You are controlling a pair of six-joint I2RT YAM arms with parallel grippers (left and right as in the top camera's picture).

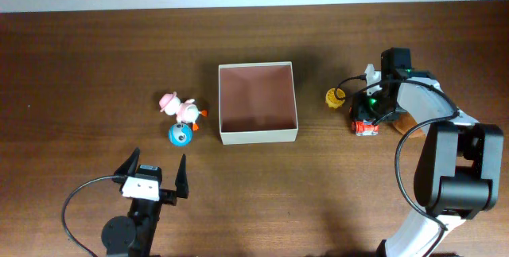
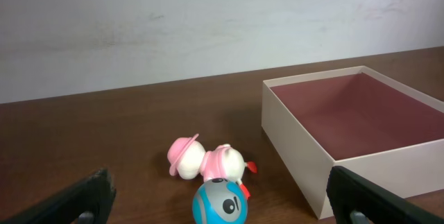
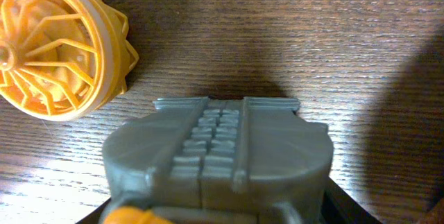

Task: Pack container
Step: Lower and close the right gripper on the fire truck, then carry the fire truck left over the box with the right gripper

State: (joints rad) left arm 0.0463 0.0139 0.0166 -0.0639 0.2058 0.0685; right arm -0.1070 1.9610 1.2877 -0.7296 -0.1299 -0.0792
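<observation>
Grey ribbed piece (image 3: 215, 161), yellow spoked wheel (image 3: 55, 50) beside, cream container (image 1: 258, 135)

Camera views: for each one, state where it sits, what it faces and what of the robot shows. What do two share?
Overhead: above the table, looking straight down at box, left gripper and right gripper.
Left wrist: low, facing box and wall; its fingers at the bottom corners.
Right wrist: close above a grey toy and yellow wheel; robot parts unclear.
Shared: overhead and left wrist both show box and pink toy.

The right end effector (image 1: 367, 116) largely hides a red toy (image 1: 366, 128).
</observation>
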